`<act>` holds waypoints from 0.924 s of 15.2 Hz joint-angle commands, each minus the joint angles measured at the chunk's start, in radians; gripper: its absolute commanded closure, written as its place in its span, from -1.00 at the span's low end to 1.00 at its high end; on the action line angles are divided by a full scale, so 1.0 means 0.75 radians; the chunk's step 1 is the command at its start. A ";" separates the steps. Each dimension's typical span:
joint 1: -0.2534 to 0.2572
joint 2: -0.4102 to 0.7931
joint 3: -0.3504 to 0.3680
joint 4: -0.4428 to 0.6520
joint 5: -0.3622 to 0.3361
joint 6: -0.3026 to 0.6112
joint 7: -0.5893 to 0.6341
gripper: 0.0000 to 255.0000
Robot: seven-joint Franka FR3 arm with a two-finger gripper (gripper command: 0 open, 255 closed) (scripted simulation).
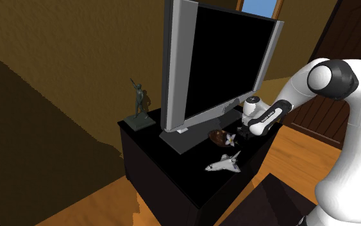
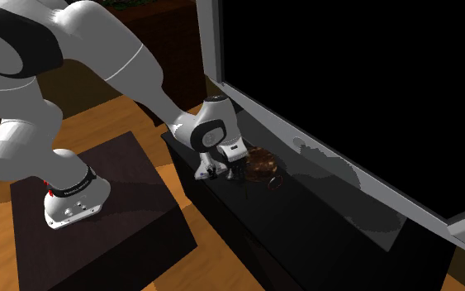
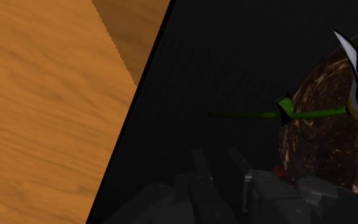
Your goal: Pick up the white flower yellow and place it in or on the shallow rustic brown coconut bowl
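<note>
Though looking hard at the end effector [image 2: 220,174], hung low just beside the bowl [image 2: 259,164], cannot tell released from clenched: black against the black bench [image 1: 184,159]. Clasping nothing that shows, at any rate. Find the flower [image 3: 285,112] lying at the bowl's rim: white petals seen against the brown bowl, thin green stem running out past the rim over the bench top, one small leaf about where the rim falls. Cannot tell whether resting on the rim or merely leaning beside it. Long axis along that stem, close to flat, running side to side ahead of the end effector rather than away from it; head pointing toward the bowl, stem tip pointing away from the bowl, toward the bench edge and the floor [image 3: 44,95] beyond. Likely trouble from here: closing along the stem instead of across it for want of a wrist turn, and so missing it; pinching so thin a stem off-centre and letting it swivel or slip out; gripping too close to the bowl and catching or dragging the rim; pressing into the bench top under so low a stem. Beware also the toy shuttle [image 1: 224,164] near the bowl, farther out from the television [image 1: 224,58].
</note>
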 commanded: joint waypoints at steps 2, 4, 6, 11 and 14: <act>0.000 0.000 0.000 0.000 0.000 0.000 0.000 1.00; 0.000 0.000 0.000 0.000 0.000 0.000 0.000 1.00; 0.000 0.000 0.000 0.000 0.000 0.000 0.000 1.00; -0.041 0.019 0.036 0.000 0.074 0.031 0.007 -1.00; -0.097 0.029 0.087 -0.014 0.156 0.066 0.023 -1.00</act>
